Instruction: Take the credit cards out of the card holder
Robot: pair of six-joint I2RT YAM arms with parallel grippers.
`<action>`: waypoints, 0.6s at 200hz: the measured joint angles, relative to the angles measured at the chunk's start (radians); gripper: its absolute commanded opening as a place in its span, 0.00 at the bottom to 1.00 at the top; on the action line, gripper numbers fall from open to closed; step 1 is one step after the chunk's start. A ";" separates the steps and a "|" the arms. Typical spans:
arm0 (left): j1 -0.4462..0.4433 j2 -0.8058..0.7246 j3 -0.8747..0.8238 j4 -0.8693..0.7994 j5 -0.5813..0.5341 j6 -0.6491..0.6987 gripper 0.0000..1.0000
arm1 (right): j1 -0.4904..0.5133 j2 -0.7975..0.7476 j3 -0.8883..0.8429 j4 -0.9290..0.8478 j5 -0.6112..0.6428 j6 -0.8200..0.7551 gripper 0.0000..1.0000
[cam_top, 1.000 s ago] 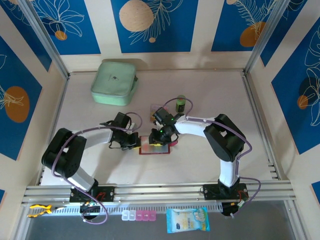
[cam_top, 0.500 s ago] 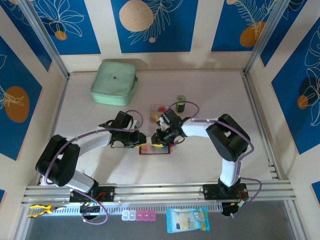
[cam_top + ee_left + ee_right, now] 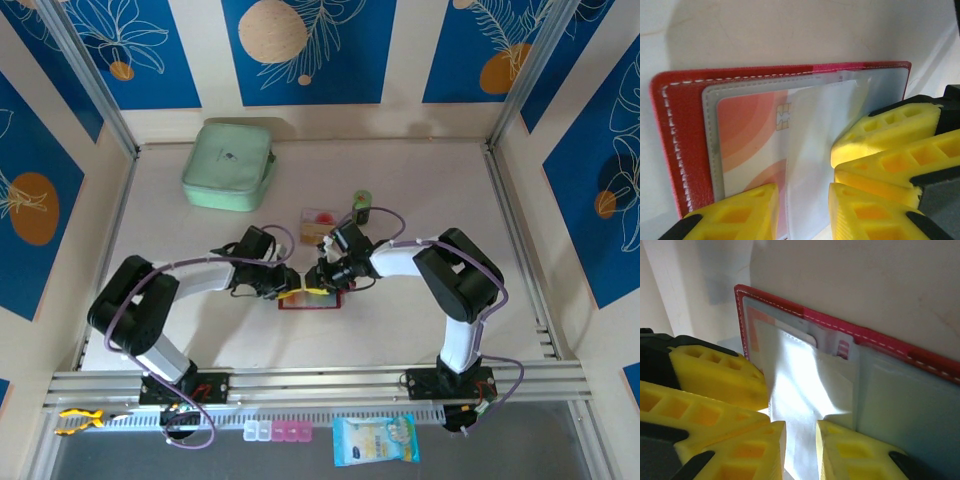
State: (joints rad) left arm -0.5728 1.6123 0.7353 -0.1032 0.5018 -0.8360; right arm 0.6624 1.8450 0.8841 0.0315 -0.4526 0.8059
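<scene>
The dark red card holder (image 3: 312, 299) lies open on the table between both arms. Its clear sleeves (image 3: 830, 115) face up, and an orange credit card (image 3: 747, 127) with a chip sits inside one. A red-and-white banded card edge (image 3: 843, 348) peeks from another sleeve. My left gripper (image 3: 289, 284) (image 3: 802, 202) hovers open over the sleeve, its jaws slightly apart. My right gripper (image 3: 322, 277) (image 3: 801, 442) meets it from the other side, also slightly open, with the shiny sleeve flap (image 3: 800, 385) lying under the gap. A small clear box lies on the table behind the holder.
A mint-green zip case (image 3: 230, 165) sits at the back left. A small green cylinder (image 3: 361, 206) stands behind the right wrist. The two grippers' yellow fingers (image 3: 890, 132) nearly touch over the holder.
My left gripper has opened from shut and slid right onto the holder. The right wrist shifted slightly right, uncovering the clear box on the table behind it.
</scene>
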 measured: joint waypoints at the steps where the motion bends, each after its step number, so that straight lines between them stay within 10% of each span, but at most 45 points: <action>1: 0.000 0.000 0.000 0.001 0.000 -0.001 0.29 | 0.000 0.000 0.000 0.000 0.000 0.000 0.25; 120: -0.049 -0.043 0.061 0.001 0.014 -0.028 0.39 | -0.022 -0.280 -0.009 -0.212 0.116 -0.014 0.33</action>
State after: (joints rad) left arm -0.6216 1.5692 0.7959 -0.1020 0.5163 -0.8642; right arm 0.6407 1.5654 0.8749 -0.1806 -0.3363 0.7914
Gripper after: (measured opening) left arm 0.354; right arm 0.322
